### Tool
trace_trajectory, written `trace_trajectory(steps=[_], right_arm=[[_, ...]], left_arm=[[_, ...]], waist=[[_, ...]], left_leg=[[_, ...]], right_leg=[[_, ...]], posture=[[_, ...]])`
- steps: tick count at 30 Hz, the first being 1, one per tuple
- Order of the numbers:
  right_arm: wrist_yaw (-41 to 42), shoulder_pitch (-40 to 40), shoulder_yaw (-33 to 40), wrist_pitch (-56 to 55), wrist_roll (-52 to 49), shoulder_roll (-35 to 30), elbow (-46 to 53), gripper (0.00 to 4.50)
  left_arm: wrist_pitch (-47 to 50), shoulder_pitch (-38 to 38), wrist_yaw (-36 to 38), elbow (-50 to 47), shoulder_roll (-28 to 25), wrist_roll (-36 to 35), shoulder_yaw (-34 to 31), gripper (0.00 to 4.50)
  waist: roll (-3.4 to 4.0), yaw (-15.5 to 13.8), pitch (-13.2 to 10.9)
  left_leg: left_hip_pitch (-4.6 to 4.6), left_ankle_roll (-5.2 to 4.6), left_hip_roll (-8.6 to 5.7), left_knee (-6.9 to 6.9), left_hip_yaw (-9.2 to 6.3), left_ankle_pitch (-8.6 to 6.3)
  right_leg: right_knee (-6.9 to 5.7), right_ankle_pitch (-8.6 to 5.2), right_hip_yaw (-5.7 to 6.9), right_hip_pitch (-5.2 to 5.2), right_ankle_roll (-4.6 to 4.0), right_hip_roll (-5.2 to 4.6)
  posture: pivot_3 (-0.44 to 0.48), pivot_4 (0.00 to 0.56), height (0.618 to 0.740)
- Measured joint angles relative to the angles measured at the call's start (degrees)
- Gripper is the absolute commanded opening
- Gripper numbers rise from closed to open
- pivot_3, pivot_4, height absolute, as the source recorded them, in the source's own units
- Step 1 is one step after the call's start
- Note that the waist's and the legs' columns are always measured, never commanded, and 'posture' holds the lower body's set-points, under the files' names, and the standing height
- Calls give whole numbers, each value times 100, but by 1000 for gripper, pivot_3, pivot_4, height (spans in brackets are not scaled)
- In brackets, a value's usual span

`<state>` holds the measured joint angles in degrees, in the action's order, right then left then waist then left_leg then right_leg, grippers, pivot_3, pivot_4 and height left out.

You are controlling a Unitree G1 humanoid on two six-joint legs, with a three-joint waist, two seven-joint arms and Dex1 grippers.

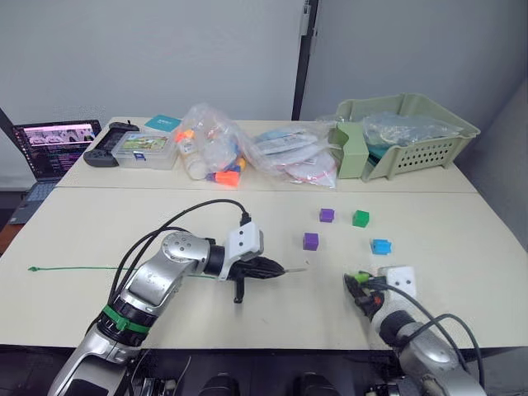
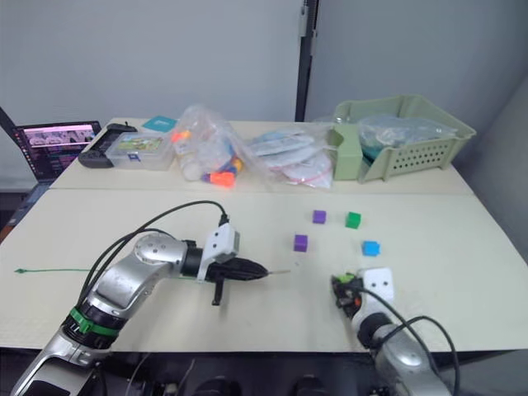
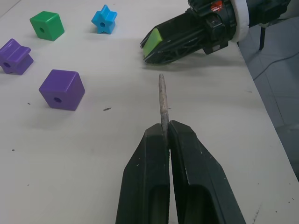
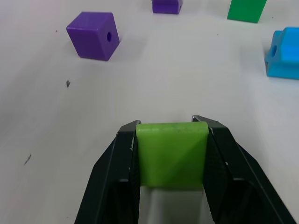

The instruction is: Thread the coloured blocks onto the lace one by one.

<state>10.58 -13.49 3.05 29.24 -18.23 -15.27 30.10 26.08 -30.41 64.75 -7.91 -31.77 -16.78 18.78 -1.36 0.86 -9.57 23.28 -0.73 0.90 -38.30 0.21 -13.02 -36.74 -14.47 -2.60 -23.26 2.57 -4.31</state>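
Near edge of the counter (image 1: 99, 231), right side: right end effector (image 4: 172, 128) clamped on the lime green block (image 4: 171, 154), one finger on each side face, low over the surface. Left of it, left end effector (image 3: 164, 135) with fingers pressed together on the grey tip (image 3: 162, 105) of the lace (image 1: 74, 269); the tip sticks out past the fingertips and points right, toward the lime green block, a gap between them. The green string runs left from that arm across the counter, ending near the left edge. Beyond the two end effectors, loose on the counter: purple cube (image 1: 310, 241) nearest, blue star-shaped block (image 1: 380, 246) to its right, then further back a second purple block (image 1: 327, 215) and the dark green cube (image 1: 360, 218) side by side, all apart from one another. Far side: clear bags (image 1: 247, 153) with orange pieces, a pale green basket (image 1: 421, 136) far right, a clear plastic box (image 1: 144, 150), a laptop (image 1: 54, 148) far left.
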Motion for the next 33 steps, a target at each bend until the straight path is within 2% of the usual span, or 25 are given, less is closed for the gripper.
trace_trajectory(steps=[1,3,7,8,10,14,17,18,20,23,28,33], right_arm=[[-10,-12,-13,5,6,21,13,1181],[-28,-46,-16,19,5,27,51,2206],[130,-100,154,259,-268,-42,279,3500],[231,-83,288,352,-408,-199,387,3931],[478,69,627,507,-777,-495,494,4454],[1388,883,1534,831,-1727,-1670,488,4454],[2369,1505,1670,961,-2087,-2685,163,4454],[2674,1617,1596,969,-2086,-2988,53,4454],[3700,1971,894,550,-1577,-4016,-392,4454],[4896,2613,-41,-211,-753,-4758,-1051,4454],[6274,3492,-1250,-1164,159,-4935,-1910,4454],[6858,4395,-2154,-1768,1162,-4570,-2977,4454]], left_arm=[[0,0,-1,0,0,3,2,0],[-4,14,-7,-3,0,11,4,0],[-21,179,-25,-14,-6,21,11,0],[-25,184,-30,-14,-8,25,11,0],[-73,188,-51,-14,-13,47,5,0],[-159,227,-114,-15,8,84,1,0],[-209,255,-163,-28,87,88,7,0],[-209,258,-176,-30,108,89,14,0],[-207,309,-239,-62,132,92,11,0],[-195,356,-281,-117,156,99,36,0],[-187,379,-289,-180,139,160,114,0],[-174,375,-287,-203,34,375,268,0]], waist=[[0,-1,0],[0,-3,0],[0,-6,0],[0,-12,0],[-1,-18,-1],[-2,-14,-1],[-4,-8,-2],[-3,-11,-2],[-1,-9,-3],[-4,-8,-3],[-4,-14,-4],[-4,-14,-4]], left_leg=[[0,0,1,0,0,0],[0,0,0,0,-1,0],[1,0,0,0,-3,0],[1,0,-2,0,-4,0],[0,0,-4,-4,-3,0],[-2,0,-5,-8,0,0],[-1,-1,-1,-4,8,0],[0,-1,-3,1,13,0],[0,-1,-5,1,18,0],[1,-1,-5,0,25,0],[3,-1,-5,-2,25,0],[2,0,-5,-7,26,0]], right_leg=[[0,-1,1,1,0,1],[0,-1,1,1,0,-1],[0,-1,0,1,0,-2],[0,0,0,1,0,-5],[2,1,0,6,3,-6],[4,3,-4,10,7,-5],[7,1,7,11,3,3],[6,1,6,9,2,2],[7,-1,5,6,1,0],[11,-1,5,6,2,-1],[10,-1,5,6,3,-3],[3,0,4,3,3,-4]], posture=[[0,150,740],[0,150,740],[0,150,740],[0,150,740],[0,150,740],[0,150,740],[0,150,740],[0,150,740],[0,150,740],[0,150,740],[0,150,740],[0,150,740]])
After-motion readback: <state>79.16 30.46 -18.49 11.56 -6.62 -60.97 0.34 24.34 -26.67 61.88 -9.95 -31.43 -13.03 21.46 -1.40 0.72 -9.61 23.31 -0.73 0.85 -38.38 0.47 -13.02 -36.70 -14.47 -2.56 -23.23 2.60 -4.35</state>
